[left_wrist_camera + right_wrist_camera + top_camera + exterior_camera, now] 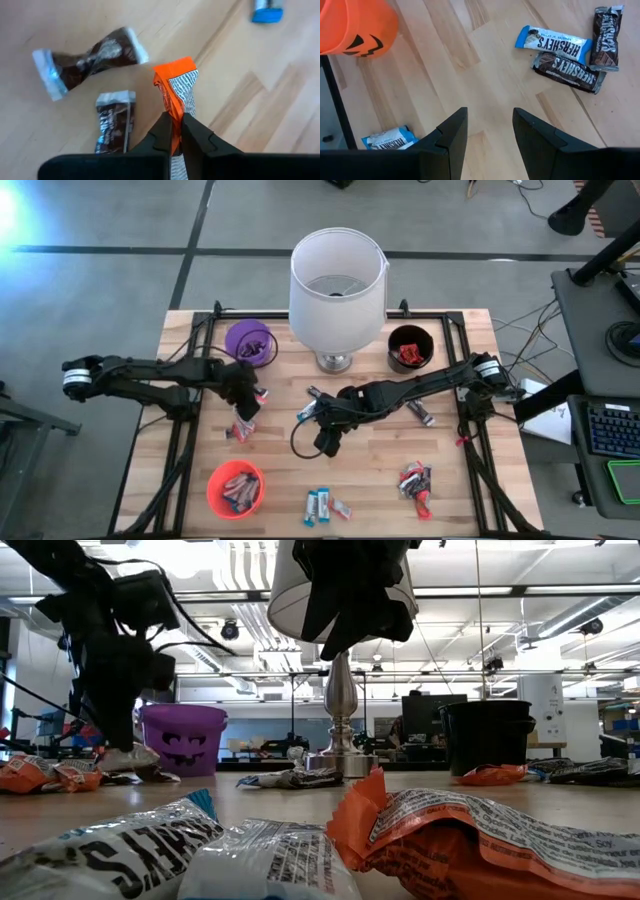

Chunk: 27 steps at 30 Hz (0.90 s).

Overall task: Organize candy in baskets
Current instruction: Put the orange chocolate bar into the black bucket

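Workshop floor and cabling surround a slatted wooden counter (390, 470), at whose far edge a white lampshade on a metal base (337, 280) stands between a purple basket (249, 341) and a black basket (410, 347). An orange basket (235, 488), already holding a few bars, sits near the near-left corner, so each colour seems to have its own bowl.

The left gripper (176, 131) is low over the left half of the counter, its jaws pressed together on an orange-wrapped candy (176, 90). It pinches the bar partway along its body, with the end sticking out past the fingertips. Two dark brown bars (87, 57) lie just beside it on the wood, untouched.

The right gripper (489, 135) hovers near the counter's middle with jaws spread and nothing between them, apparently waiting or lining up. Ahead of it lie a blue-and-white bar (554, 42) touching a dark bar (568, 72). More loose bars (322, 504) wait along the near edge, and a red cluster (415, 480) lies toward the near-right corner, so much sorting looks undone.
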Tool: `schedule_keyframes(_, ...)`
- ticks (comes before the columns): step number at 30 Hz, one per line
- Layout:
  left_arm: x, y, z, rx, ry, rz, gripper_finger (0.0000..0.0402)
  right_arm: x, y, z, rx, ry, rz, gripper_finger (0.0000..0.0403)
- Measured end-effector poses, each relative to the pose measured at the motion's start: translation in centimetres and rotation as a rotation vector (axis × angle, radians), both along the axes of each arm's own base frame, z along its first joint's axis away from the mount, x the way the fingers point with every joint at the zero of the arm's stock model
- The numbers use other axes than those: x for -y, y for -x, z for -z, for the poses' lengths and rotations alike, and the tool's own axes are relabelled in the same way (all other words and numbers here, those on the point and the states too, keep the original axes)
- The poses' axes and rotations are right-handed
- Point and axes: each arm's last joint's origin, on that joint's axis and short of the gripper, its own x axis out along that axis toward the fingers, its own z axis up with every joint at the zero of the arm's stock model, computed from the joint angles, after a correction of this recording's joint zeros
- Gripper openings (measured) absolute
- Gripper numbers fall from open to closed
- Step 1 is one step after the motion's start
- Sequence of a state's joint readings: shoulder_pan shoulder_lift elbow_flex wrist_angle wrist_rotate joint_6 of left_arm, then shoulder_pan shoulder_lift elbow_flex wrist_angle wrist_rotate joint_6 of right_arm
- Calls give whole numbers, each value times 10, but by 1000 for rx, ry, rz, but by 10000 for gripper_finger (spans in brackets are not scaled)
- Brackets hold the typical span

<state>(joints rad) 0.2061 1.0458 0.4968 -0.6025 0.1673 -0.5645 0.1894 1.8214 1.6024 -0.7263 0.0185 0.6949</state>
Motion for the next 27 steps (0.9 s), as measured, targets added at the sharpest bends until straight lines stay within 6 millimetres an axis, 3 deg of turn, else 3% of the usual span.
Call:
schedule_keyframes(11, 0, -18, -69, 212, -69, 74, 0, -1, -4, -2, 43, -9, 1, 148)
schedule_keyframes(21, 19, -30, -122, 386, -120, 215, 0, -8, -34, -38, 532, -86, -78, 148)
schedule_keyframes(27, 32, -32, -137, 436, -116, 279, 0, -4, -38, -55, 617, -90, -67, 148)
